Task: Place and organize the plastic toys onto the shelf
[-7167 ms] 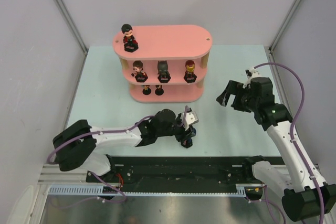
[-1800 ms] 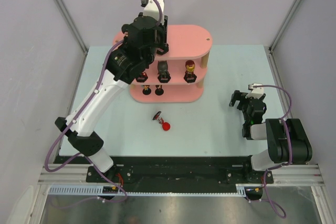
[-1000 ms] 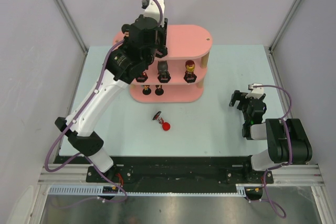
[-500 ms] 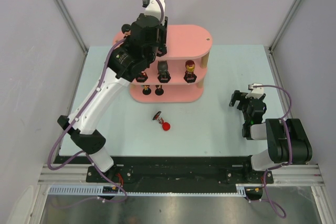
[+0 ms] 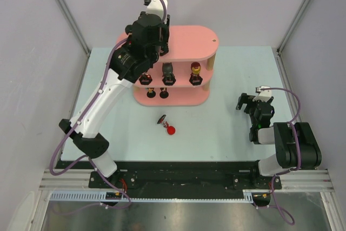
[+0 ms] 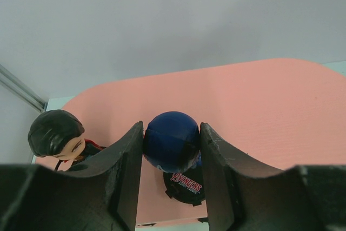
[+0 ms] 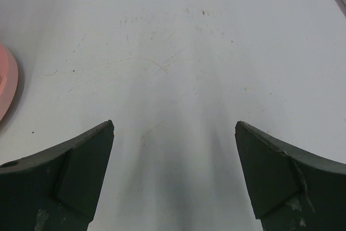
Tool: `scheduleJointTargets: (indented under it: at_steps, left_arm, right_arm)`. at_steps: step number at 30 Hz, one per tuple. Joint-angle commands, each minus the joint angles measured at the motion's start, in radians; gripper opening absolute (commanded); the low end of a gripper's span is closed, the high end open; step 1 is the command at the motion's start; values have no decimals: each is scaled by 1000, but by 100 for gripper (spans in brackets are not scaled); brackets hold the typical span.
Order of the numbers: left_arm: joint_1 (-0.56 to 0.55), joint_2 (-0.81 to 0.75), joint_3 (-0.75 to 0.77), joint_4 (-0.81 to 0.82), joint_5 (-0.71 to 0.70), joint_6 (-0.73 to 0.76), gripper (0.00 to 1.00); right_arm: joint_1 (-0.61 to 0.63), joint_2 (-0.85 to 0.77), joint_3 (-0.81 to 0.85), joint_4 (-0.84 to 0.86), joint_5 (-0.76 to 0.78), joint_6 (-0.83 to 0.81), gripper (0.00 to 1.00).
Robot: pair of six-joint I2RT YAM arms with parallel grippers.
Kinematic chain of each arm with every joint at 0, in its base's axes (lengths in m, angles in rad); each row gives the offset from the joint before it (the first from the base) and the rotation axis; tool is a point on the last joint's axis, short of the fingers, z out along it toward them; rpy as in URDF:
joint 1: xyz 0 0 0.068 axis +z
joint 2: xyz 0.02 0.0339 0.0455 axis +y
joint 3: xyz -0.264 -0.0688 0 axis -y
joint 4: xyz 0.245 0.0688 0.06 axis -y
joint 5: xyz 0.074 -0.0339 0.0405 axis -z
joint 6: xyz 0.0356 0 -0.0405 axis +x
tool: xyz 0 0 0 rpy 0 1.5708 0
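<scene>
Two flat black fingers (image 6: 127, 177) of the left claw (image 6: 172, 136) squeeze the blue-headed toy (image 6: 173, 147) by its smooth, round head. Its black base is down at the top board of the shelf (image 6: 254, 106), but it is hard to tell if they touch. That board is pink, flat and rounded at the ends. Just beside the blue toy, on the left in the wrist view, stands the dark-haired toy (image 6: 55, 132) with shiny black hair.

From above, the shelf has pale wooden posts (image 5: 212, 58). On its middle board stand a black-headed toy (image 5: 168, 72) and a red-gold toy (image 5: 195, 70). The red-headed toy (image 5: 168, 127) lies tipped over on the light blue table (image 5: 227, 74), in front of the shelf.

The right claw (image 7: 173, 171) is spread wide with nothing in it. It is low over the smooth, lightly scratched table, well apart from the shelf.
</scene>
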Motion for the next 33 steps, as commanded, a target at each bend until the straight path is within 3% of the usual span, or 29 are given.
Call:
scheduleJointTargets:
  at_steps: [1,8,23,33]
  left_arm:
    - [11,5,41,39,5,46,4]
    - [14,14,41,42,20,57,10]
    - [14,-4,6,68,22,69,40]
    - [14,2,-2,70,28,72,46]
  right_arm:
    - [2,5,22,32,-2,-21,100]
    - [2,5,22,30,-2,-21,100]
    - [2,5,22,30,-1,-19,100]
    - [2,5,22,30,-2,-21,100]
